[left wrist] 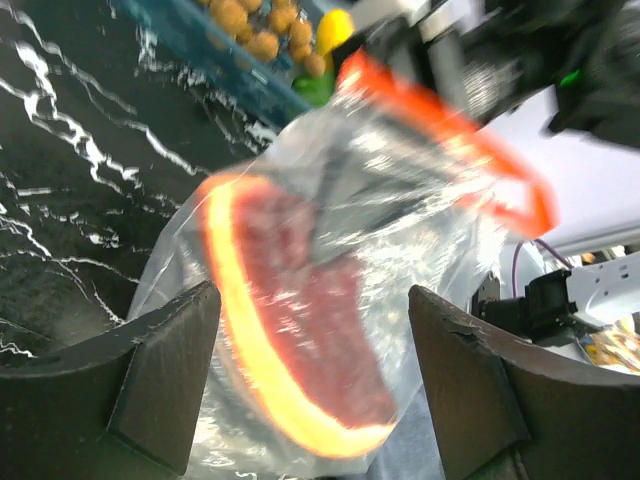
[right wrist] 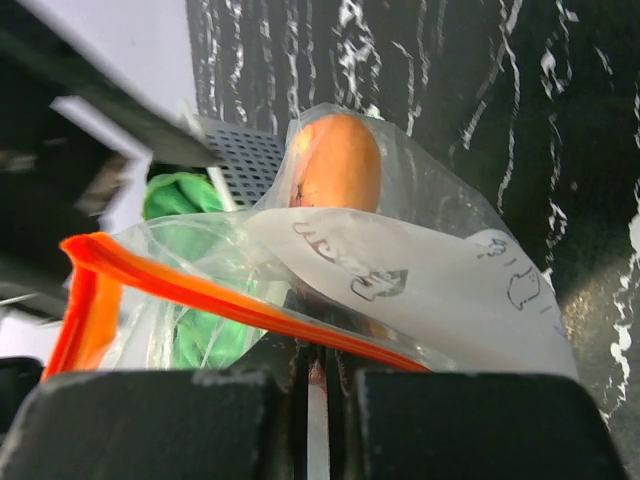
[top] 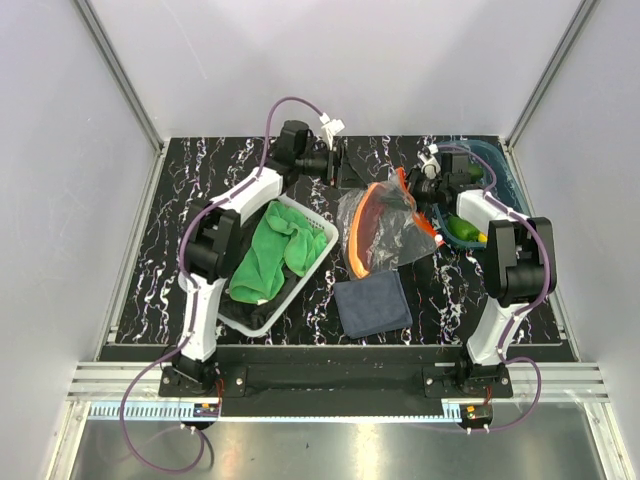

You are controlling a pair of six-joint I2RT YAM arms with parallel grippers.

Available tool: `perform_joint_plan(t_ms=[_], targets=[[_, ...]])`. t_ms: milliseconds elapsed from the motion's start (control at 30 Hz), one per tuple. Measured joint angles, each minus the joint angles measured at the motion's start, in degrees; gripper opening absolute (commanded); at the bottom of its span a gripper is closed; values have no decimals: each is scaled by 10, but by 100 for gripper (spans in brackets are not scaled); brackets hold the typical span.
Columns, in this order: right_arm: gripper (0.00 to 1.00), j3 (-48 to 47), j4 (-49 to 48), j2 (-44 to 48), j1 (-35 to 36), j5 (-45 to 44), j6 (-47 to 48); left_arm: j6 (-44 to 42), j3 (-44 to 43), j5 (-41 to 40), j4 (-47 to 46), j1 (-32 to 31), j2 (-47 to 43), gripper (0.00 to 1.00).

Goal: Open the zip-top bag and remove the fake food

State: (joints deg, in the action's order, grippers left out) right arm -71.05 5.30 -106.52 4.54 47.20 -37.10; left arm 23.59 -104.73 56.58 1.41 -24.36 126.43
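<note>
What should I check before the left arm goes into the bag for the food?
1. Right gripper shut on the zip-top bag's orange strip: ok.
2. Left gripper open and holding nothing: ok.
3. Bag mouth parted wide enough for the fingers: cannot tell.
4. Bag emptied: not ok, a red fake food piece lies inside.
5. Blue tray near the bag for drop-off: ok.
</note>
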Motion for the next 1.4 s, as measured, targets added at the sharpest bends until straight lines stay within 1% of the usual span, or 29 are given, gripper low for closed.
perform_joint_plan(t_ms=[233,333,433,567,733,900,1100,1200,1233,1267,1333,1367,1400], targets=[[0,-40,1,2,-1,6,-5,36,0,33,-28,11,53,80],[0,-49,0,2,-1,10,-8,67,17,40,-81,20,53,78],[0,-50,-1,3,-1,19,-10,93,30,44,-122,31,53,78],[0,-50,-1,3,-1,26,-11,133,63,45,-186,51,45,75],[0,-50,-4,3,-1,42,-16,176,104,43,-264,70,24,79],[0,-50,-18,4,-1,57,-28,212,82,54,-287,72,29,79],[0,-49,-56,4,-1,72,-55,253,64,82,-321,64,51,76],[0,-49,-62,4,-1,76,-63,269,64,91,-331,62,67,67],[0,-49,-63,4,-1,78,-65,275,64,93,-333,61,73,60],[0,-49,-64,4,-1,79,-66,282,64,94,-336,60,77,49],[0,-49,-65,4,-1,80,-68,295,65,96,-343,60,82,38],[0,-49,-66,4,-1,80,-69,299,66,97,-346,60,83,30],[0,-49,-67,4,-1,80,-70,300,66,97,-345,60,84,25]])
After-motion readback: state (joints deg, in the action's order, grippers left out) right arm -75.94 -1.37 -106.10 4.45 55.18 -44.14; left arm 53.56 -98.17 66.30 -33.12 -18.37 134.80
